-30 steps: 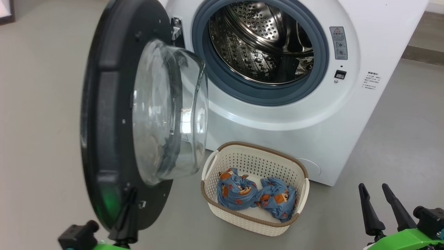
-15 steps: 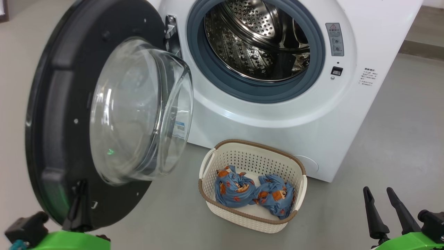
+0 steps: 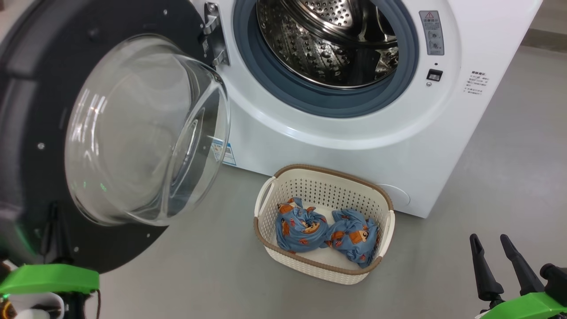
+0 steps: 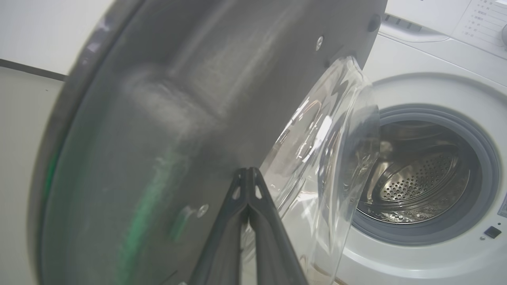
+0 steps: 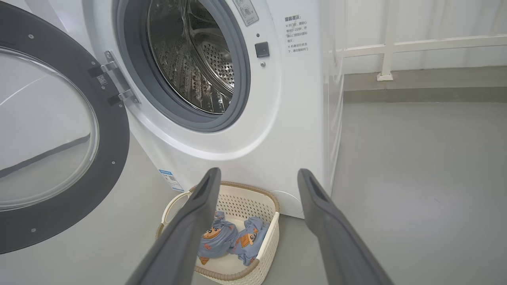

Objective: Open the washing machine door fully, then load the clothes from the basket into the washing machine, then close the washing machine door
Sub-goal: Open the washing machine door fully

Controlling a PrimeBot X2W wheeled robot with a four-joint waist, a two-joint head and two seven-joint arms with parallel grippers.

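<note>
The washing machine [image 3: 336, 137] stands with its steel drum [image 3: 328, 40] exposed. The washing machine door [image 3: 26, 133] hangs swung far out to the left, its glass bowl [image 3: 146, 128] facing me. My left gripper [image 3: 54, 208] is shut, and its tips [image 4: 247, 171] rest against the door's black inner face [image 4: 158, 118] near the lower rim. In front of the machine, the basket [image 3: 330, 170] holds the clothes, two blue bundles [image 3: 299, 228] [image 3: 354, 235]. My right gripper [image 3: 489, 239] stands open and empty at the lower right, apart from the basket [image 5: 253, 189] and the clothes [image 5: 218, 237].
Grey floor lies all around. The door hinge [image 3: 215, 40] is on the machine's left side and the latch slot [image 3: 434, 74] on its right. A blue label [image 3: 223, 153] sits low on the front. A white railing [image 5: 386, 47] and a step run behind, to the right.
The door has swung wider open to the left, with my shut left gripper moving along against its inner face. The head view has shifted slightly. The right gripper stays put.
</note>
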